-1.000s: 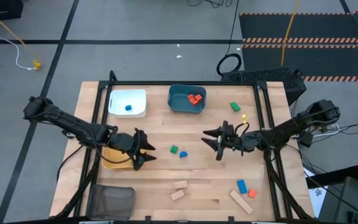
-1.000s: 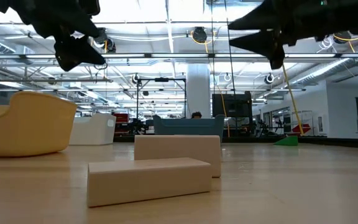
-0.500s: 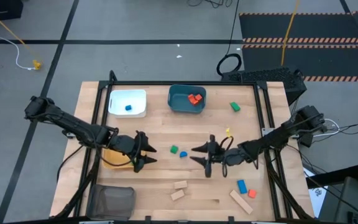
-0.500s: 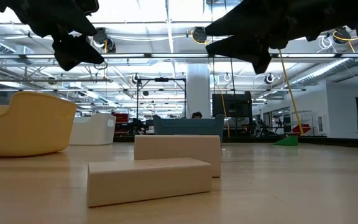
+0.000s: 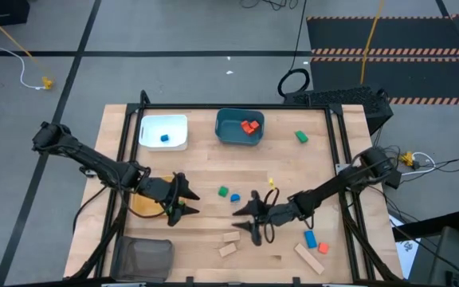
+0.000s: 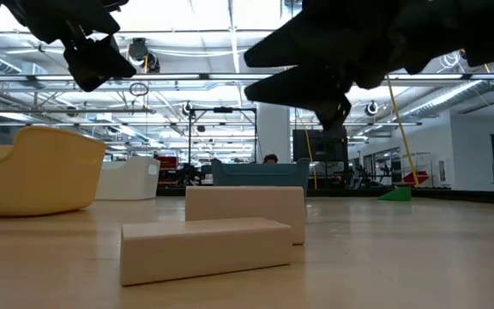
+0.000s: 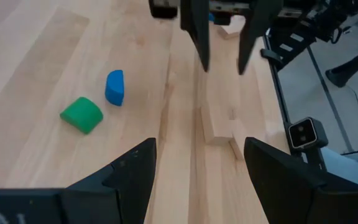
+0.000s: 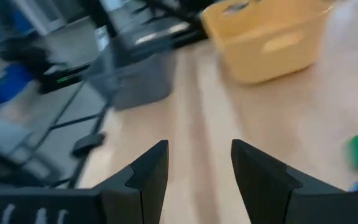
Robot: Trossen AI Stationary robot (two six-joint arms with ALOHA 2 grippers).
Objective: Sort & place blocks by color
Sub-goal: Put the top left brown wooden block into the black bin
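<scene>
My left gripper (image 5: 183, 201) is open and empty above the table, beside the yellow tray (image 5: 139, 206). My right gripper (image 5: 249, 221) is open and empty above the table's middle, just beyond two tan blocks (image 5: 229, 242); it also shows in the low view (image 6: 316, 79). A green block (image 5: 223, 191) and a blue block (image 5: 235, 198) lie on the wood between the grippers, also in the left wrist view (image 7: 82, 114) (image 7: 114, 87). The white tray (image 5: 151, 126) holds a blue block (image 5: 164, 138). The teal tray (image 5: 228, 131) holds red blocks (image 5: 250, 126).
A green block (image 5: 300, 136) lies at the far right. A blue block (image 5: 310, 238), an orange block (image 5: 323, 249) and a long tan block (image 5: 309, 259) lie at the near right. A dark mesh basket (image 5: 143, 257) stands at the near left corner.
My right gripper has gone toward the table's left and near edges, from right of the green and blue blocks to a place above the two tan blocks, and it stays open. No block has moved.
</scene>
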